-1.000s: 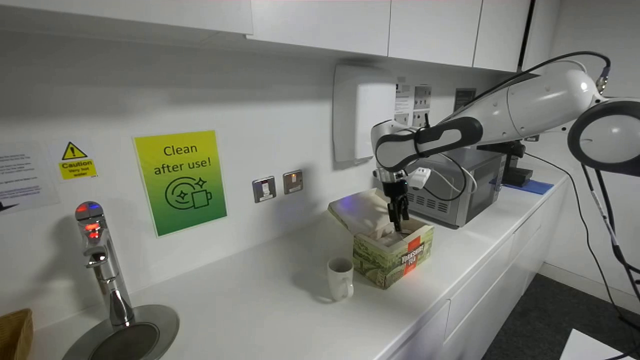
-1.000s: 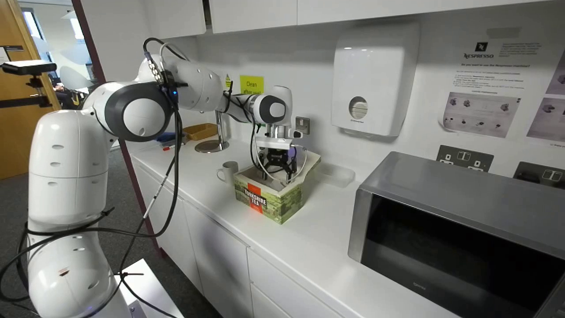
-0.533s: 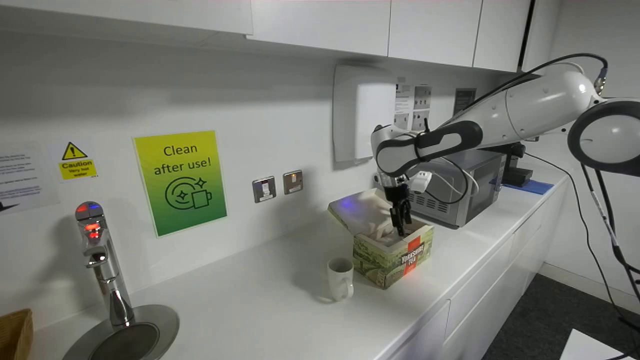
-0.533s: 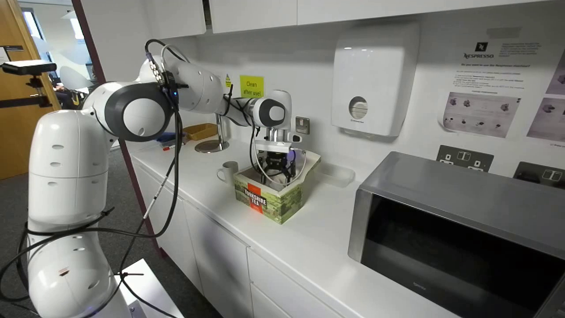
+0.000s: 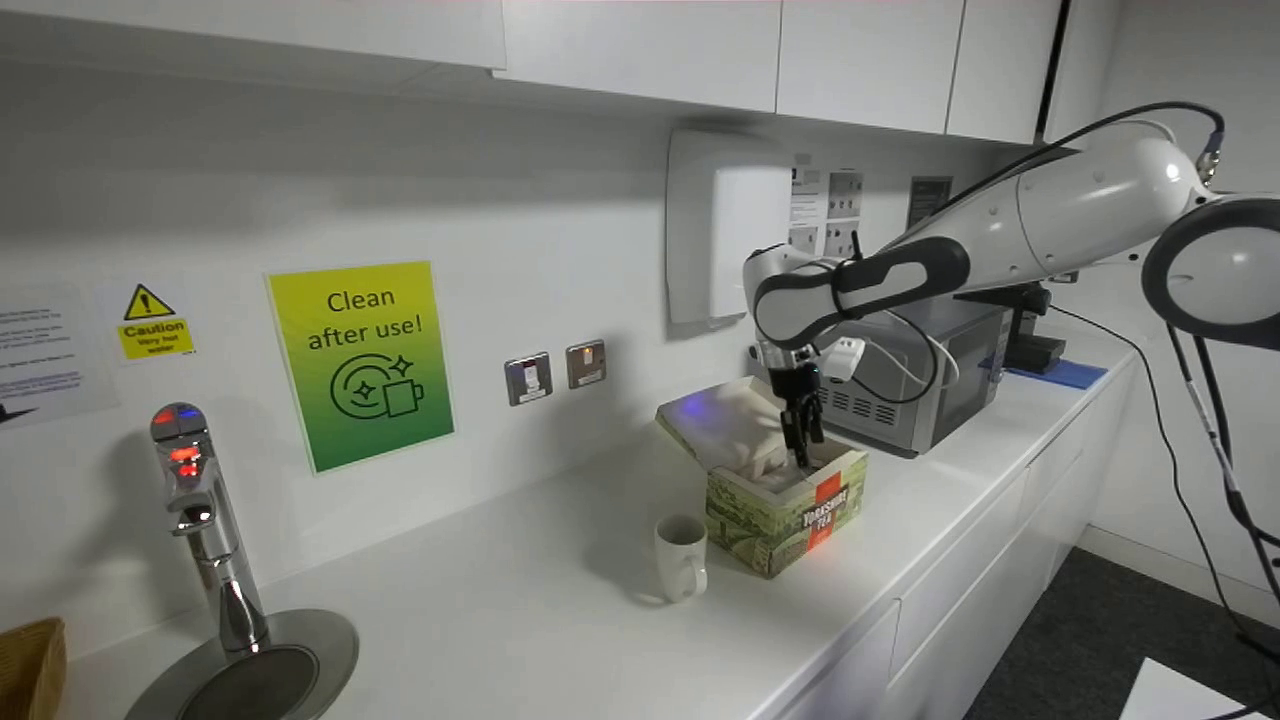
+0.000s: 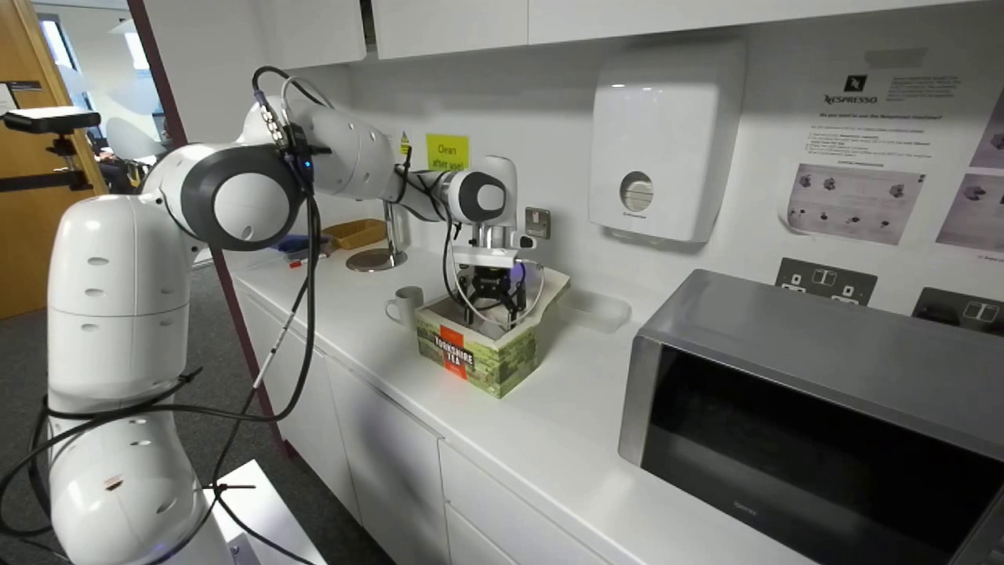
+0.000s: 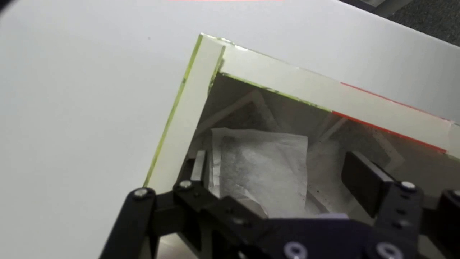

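Squarish white tea bag, inside Yorkshire Tea box, standing open

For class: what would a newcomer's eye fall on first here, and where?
The white robot arm dominates both exterior views, its gripper pointing down into the open Yorkshire Tea box. Next is the yellow-and-green "Clean after use!" sign on the wall. In the wrist view, a pale tea bag shows between spread fingers.

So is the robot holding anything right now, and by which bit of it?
No, nothing: the gripper is open, and a tea bag shows between its spread fingers, inside the box.
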Robot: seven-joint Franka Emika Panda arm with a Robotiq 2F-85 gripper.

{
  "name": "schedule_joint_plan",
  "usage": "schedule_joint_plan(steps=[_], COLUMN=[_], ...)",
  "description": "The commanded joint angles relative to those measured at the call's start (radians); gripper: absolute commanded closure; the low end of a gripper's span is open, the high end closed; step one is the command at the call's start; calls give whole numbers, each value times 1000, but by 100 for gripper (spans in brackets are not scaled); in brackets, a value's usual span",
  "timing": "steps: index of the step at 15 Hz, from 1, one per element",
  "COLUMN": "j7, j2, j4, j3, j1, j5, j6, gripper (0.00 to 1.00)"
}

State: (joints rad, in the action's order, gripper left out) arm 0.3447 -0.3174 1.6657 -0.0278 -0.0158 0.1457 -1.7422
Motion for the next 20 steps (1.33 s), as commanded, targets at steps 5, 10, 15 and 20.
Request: schedule_joint_plan(steps=[5, 10, 15, 20], j7=[-10, -10, -12, -11], j2=[62, 62, 60, 58], j4=[38, 35, 31, 27], j3=[3, 3, 4, 3], j1=[3, 4, 4, 3], j5=[20, 21, 22, 19], j6=[5, 7, 8, 8], gripper=[44, 82, 100, 100])
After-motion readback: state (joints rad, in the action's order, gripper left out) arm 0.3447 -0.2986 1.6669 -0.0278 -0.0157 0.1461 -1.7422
